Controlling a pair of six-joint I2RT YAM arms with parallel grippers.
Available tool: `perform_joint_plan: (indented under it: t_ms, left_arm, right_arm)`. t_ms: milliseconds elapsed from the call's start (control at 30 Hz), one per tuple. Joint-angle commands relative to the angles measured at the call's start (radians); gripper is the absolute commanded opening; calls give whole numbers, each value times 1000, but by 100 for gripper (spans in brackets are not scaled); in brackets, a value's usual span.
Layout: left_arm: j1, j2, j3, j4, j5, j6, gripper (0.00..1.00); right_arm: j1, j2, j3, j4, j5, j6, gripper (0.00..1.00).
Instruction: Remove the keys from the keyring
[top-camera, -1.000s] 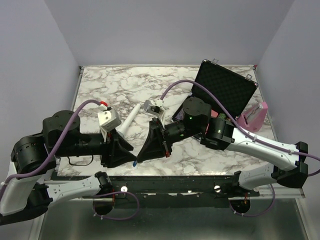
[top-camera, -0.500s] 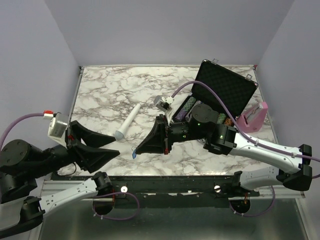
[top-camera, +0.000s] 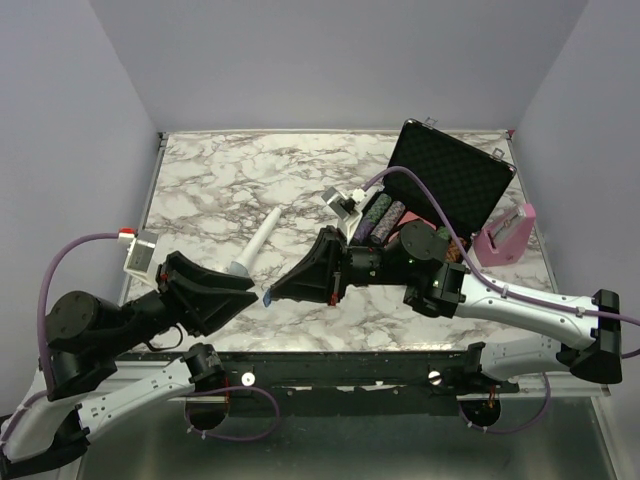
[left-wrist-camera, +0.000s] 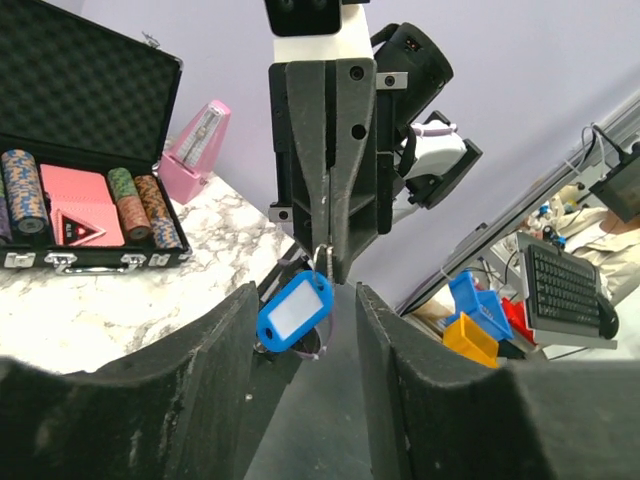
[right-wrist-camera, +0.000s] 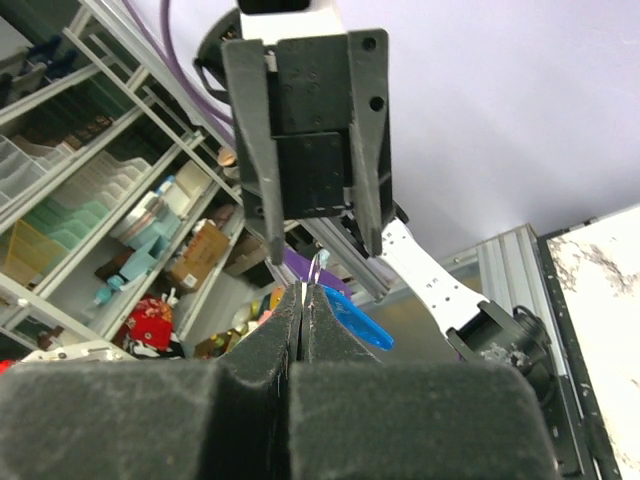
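Observation:
My right gripper (top-camera: 274, 292) is shut on the thin silvery keyring (right-wrist-camera: 316, 268), which sticks out past its pinched fingertips (right-wrist-camera: 296, 300). The key's blue plastic head (left-wrist-camera: 295, 313) hangs from the ring; it has a white window, and no blade shows. It also shows in the top view (top-camera: 268, 299) and the right wrist view (right-wrist-camera: 356, 323). My left gripper (left-wrist-camera: 303, 305) is open and faces the right gripper head-on. Its fingers (left-wrist-camera: 215, 350) flank the blue head without touching it. The ring wire (left-wrist-camera: 331, 330) shows above the head.
A white stick-like tool (top-camera: 256, 243) lies on the marble table (top-camera: 200, 180) behind the grippers. An open black case (top-camera: 455, 180) with poker chips (top-camera: 385, 215) stands at the back right. A pink metronome (top-camera: 506, 230) stands beside it.
My left gripper drew back to the left, then came forward again and rose to face the right gripper. The right gripper kept hold of the ring and lifted slightly.

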Motion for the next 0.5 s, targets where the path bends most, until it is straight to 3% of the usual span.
perform_joint_plan:
  t_ms: [0, 200, 467]
  left_arm:
    - [1, -8, -25, 111, -5, -45, 49]
    - [1, -5, -36, 134, -6, -51, 40]
    - [1, 1, -54, 155, -6, -57, 35]
  right_arm:
    - [8, -7, -17, 112, -8, 47, 1]
    - [7, 11, -8, 124, -18, 55, 1]
    - [8, 34, -3, 143, -34, 67, 1]
